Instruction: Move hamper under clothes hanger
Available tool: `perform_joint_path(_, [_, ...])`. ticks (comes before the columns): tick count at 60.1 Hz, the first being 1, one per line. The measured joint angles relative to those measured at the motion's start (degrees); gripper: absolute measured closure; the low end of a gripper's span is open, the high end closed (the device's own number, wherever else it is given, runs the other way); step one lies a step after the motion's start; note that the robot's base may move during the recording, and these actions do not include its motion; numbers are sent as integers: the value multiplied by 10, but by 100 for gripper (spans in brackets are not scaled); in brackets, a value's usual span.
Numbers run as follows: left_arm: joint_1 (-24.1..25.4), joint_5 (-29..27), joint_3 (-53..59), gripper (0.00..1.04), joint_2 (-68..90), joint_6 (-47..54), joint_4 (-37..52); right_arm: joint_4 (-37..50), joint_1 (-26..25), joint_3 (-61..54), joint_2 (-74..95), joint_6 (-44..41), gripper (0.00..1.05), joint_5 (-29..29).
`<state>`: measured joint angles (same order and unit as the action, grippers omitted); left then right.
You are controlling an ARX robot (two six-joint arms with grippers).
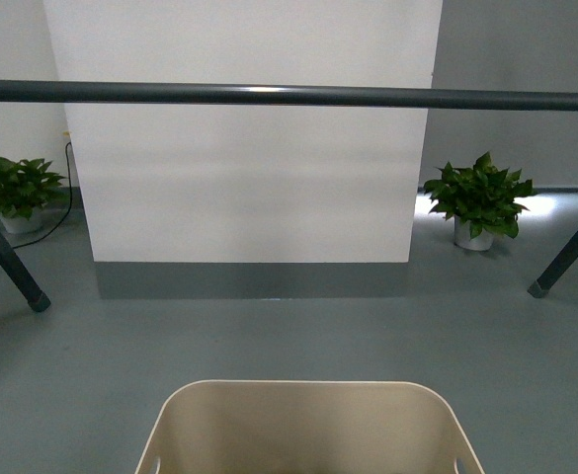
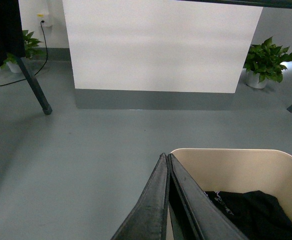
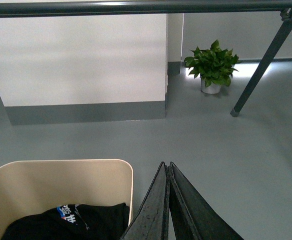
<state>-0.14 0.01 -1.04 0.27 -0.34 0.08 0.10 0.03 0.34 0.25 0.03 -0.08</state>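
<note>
Hamper [image 1: 308,430]: stiff, smooth plastic, light (only black clothes [image 2: 250,212] inside); push its slick walls or hook the slots. Left gripper [image 2: 166,157] and right gripper [image 3: 165,165] are pinched closed, empty.

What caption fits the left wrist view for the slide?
Left gripper, jaws closed, beside the beige hamper holding dark clothing, facing the clothes hanger leg.

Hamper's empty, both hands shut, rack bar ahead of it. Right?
Not empty: the hamper holds a black garment, seen in both wrist views. The rest stands: left hand and right hand are shut, and the rack bar lies ahead.
</note>
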Motion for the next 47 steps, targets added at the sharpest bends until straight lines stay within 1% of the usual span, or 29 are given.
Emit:
perform_joint_path(2, [0, 0, 0, 95, 0, 0, 0, 0, 0, 0, 0, -1, 101, 0])
perform_joint_path(3, [0, 0, 0, 91, 0, 0, 0, 0, 0, 0, 0, 0, 98, 0])
perform_joint_path(5, [0, 0, 0, 87, 0, 0, 0, 0, 0, 0, 0, 0, 95, 0])
perform_joint_path(7, [0, 0, 0, 82, 0, 0, 0, 0, 0, 0, 0, 0, 89, 0])
perform_joint_path(11, [0, 0, 0, 68, 0, 0, 0, 0, 0, 0, 0, 0, 75, 0])
perform_joint_path(20, [0, 0, 0, 48, 0, 0, 0, 0, 0, 0, 0, 0, 56, 0])
perform_joint_path(23, [0, 0, 0, 39, 0, 0, 0, 0, 0, 0, 0, 0, 47, 0])
perform_joint_path(26, [0, 0, 0, 34, 0, 0, 0, 0, 0, 0, 0, 0, 42, 0])
perform_joint_path(29, [0, 0, 0, 25, 0, 0, 0, 0, 0, 0, 0, 0, 33, 0])
perform_joint_path(31, [0, 0, 0, 21, 0, 0, 0, 0, 0, 0, 0, 0, 30, 0])
perform_joint_path(35, [0, 0, 0, 11, 0, 0, 0, 0, 0, 0, 0, 0, 19, 0])
perform_joint_path(37, [0, 0, 0, 7, 0, 0, 0, 0, 0, 0, 0, 0, 15, 0])
perform_joint_path(38, [0, 0, 0, 5, 0, 0, 0, 0, 0, 0, 0, 0, 12, 0])
perform_joint_path(40, [0, 0, 0, 6, 0, 0, 0, 0, 0, 0, 0, 0, 6, 0])
perform_joint_path(47, [0, 0, 0, 7, 0, 0, 0, 0, 0, 0, 0, 0, 8, 0])
